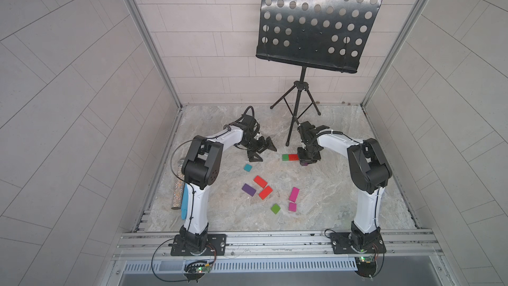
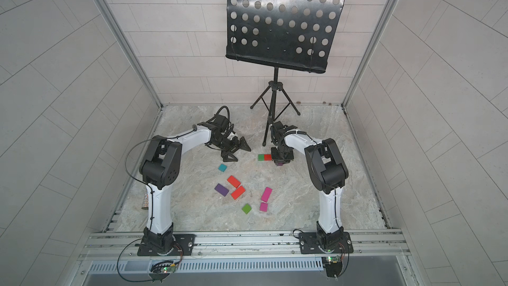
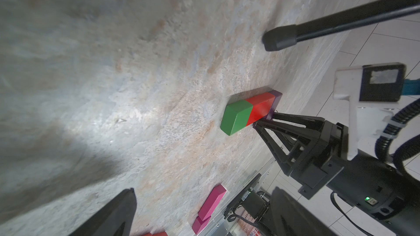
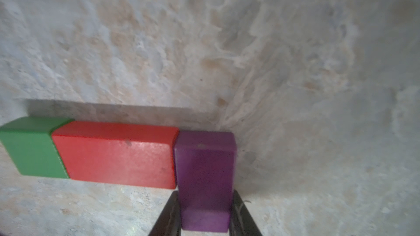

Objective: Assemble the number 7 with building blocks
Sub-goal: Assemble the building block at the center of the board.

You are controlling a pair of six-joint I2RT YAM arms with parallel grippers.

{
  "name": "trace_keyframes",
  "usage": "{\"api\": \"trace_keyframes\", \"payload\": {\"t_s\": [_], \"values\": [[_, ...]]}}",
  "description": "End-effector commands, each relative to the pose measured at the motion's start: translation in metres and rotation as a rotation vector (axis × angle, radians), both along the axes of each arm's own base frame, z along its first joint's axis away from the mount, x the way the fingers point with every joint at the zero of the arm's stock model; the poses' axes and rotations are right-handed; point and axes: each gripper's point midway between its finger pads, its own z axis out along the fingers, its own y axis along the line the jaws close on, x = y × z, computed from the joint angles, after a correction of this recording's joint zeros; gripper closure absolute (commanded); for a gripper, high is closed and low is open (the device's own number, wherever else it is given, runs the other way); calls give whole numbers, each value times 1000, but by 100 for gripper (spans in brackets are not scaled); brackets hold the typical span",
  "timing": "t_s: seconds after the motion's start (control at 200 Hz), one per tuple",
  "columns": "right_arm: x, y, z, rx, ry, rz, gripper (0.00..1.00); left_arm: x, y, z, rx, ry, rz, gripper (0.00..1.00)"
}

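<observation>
The right arm [image 1: 338,143] is stretching over the desk [image 1: 343,188], wrist pointing down, right fingers [image 4: 170,212] clamping a purple block [image 4: 204,166] against the right end of the green block [image 4: 29,148] and red block [image 4: 116,155] row. The left arm [image 1: 220,137] is bending inward, left fingers [image 1: 270,146] gaping wide and empty, left of that row.

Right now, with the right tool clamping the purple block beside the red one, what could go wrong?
The purple block touches the red block; a twist of the right tool on release could shove it and the green block out of line. The stand leg stands close by; lifting away might clip it.
</observation>
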Motion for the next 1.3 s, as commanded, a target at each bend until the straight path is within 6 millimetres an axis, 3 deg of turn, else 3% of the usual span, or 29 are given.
{"api": "trace_keyframes", "payload": {"t_s": [0.0,0.47,0.686,0.931,1.296], "values": [[-2,-4,-10,-37,30,-13,68,0,-3,-4,-5,7,-8,0],[-4,-3,-12,-34,44,-17,68,-1,-3,-4,-7,9,-6,0],[-3,-1,-9,-24,41,-16,54,-1,-3,-5,-9,9,-7,0],[2,4,14,15,-12,-39,40,-2,-3,-6,-9,11,-9,0],[1,4,45,46,-74,-61,36,0,-4,-4,-15,4,-8,0]]}}
